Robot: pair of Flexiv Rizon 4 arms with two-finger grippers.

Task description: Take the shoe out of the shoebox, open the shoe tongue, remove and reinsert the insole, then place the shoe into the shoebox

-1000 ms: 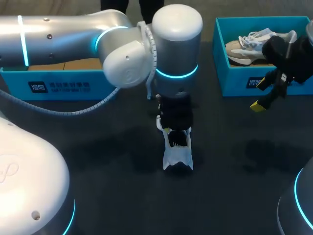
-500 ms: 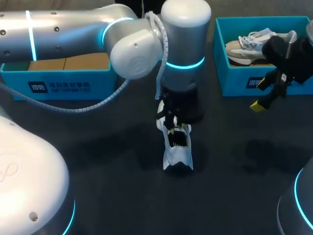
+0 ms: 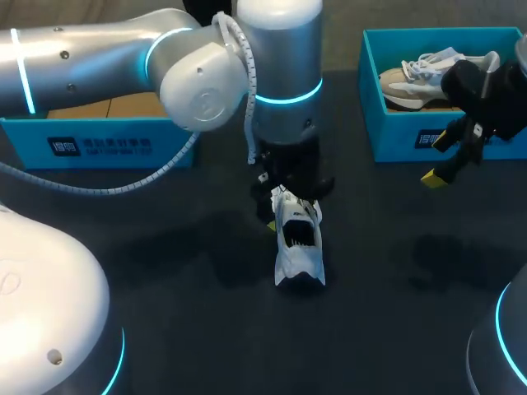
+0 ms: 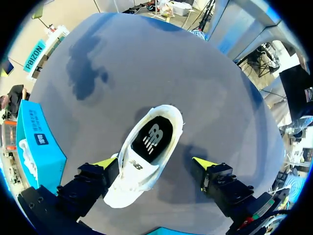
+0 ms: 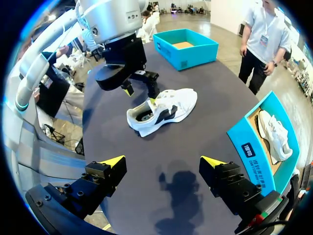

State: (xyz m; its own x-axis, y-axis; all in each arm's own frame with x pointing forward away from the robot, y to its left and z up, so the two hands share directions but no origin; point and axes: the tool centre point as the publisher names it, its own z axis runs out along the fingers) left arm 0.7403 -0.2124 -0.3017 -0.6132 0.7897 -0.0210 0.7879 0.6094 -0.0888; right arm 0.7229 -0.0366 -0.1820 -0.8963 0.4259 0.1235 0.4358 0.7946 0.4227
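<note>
White shoe [image 3: 298, 247] lies near the middle of the dark bench [image 3: 206, 329], outside both boxes, with its opening facing up. A dark insole [image 4: 152, 139] shows inside it.

Left end effector [image 4: 154, 164] hangs directly over the shoe, released, fingers spread wide and the shoe between them. One yellow tip sits just beside the shoe's side (touching or not, cannot tell). The other tip is well apart from it, over bare bench. Left arm [image 3: 82, 58] comes in along the far side of the bench and turns straight down above the shoe.

Blue box [image 3: 99, 140] stands at the far left, its brown bottom showing. Second blue box [image 3: 395, 140] stands at the far right, with a pale shoe [image 3: 416, 78] lying inside it.

Right end effector [image 5: 163, 162] hovers just in front of the second box, well apart from the white shoe. Its fingers are apart, gripping nothing, with only bench under them.
</note>
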